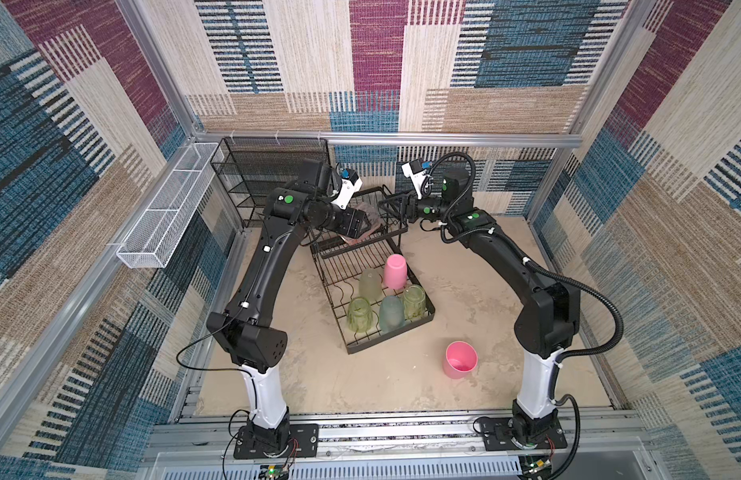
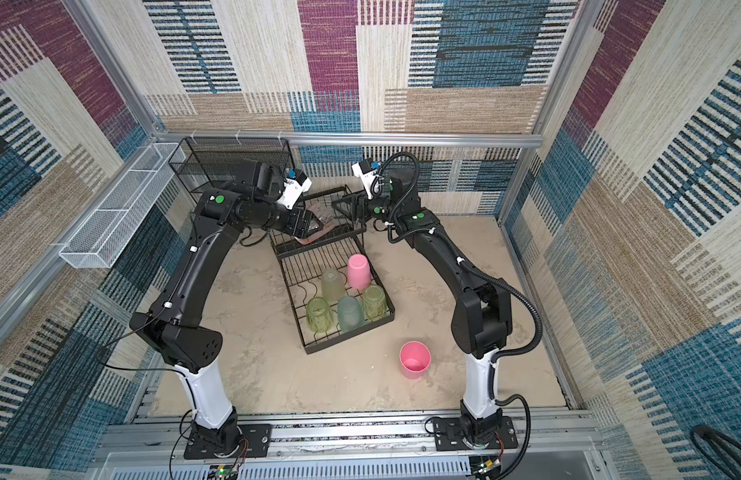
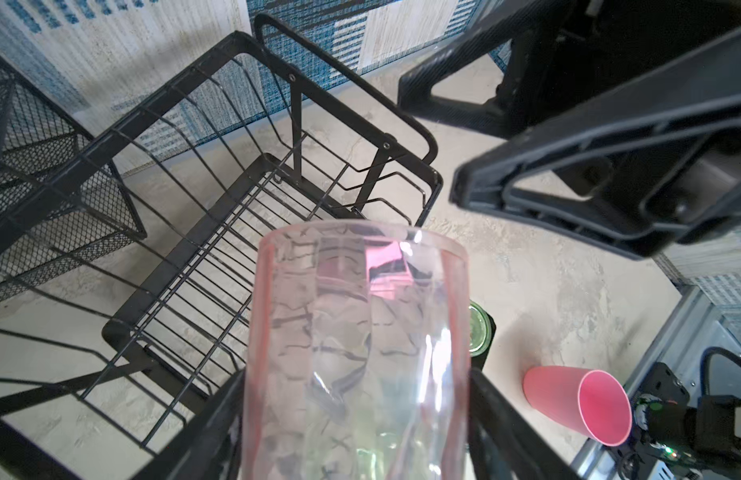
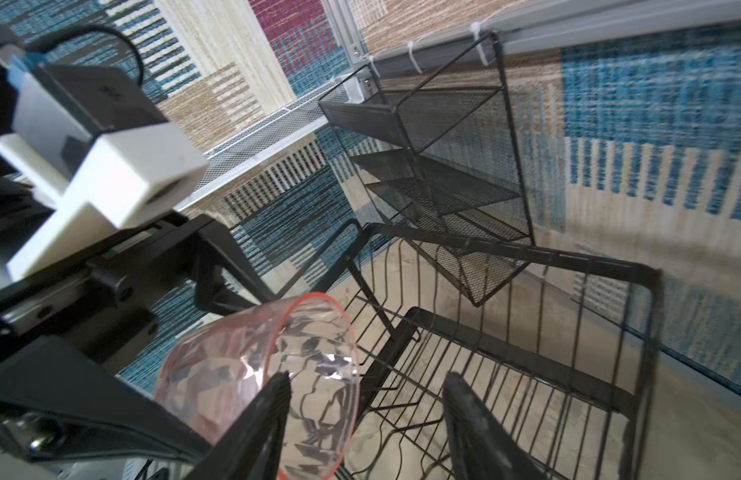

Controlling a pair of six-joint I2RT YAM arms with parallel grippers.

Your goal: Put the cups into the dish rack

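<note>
Left gripper (image 3: 356, 415) clamps the reddish-pink cup (image 3: 356, 332) over the dish rack (image 3: 190, 243) upper tier. Right gripper (image 4: 367, 376) stands open and empty beside the cup's rim. Contact there could knock the cup loose, dropping it outside the dish rack.

Up close we've got the reddish-pink cup (image 3: 356, 353): clear glossy plastic, faceted, throwing bright glints. The dish rack (image 3: 186, 243) is thin metal wire under a smooth black coating with a faint sheen. We see the tabletop (image 1: 485, 291) matt and rough, like mottled sandy stone, and the pink cup (image 1: 460, 359) standing on it reads as opaque satin plastic. The yellow-green cups (image 1: 359, 314) look translucent and dimpled, the teal cup (image 1: 391, 312) frosted. Behind we have a black fine-mesh shelf (image 1: 252, 166), a white coated mesh trough (image 1: 165, 216), brushed aluminium rails (image 1: 443, 139) and walls (image 1: 377, 62) of coarse woven cloth.
</note>
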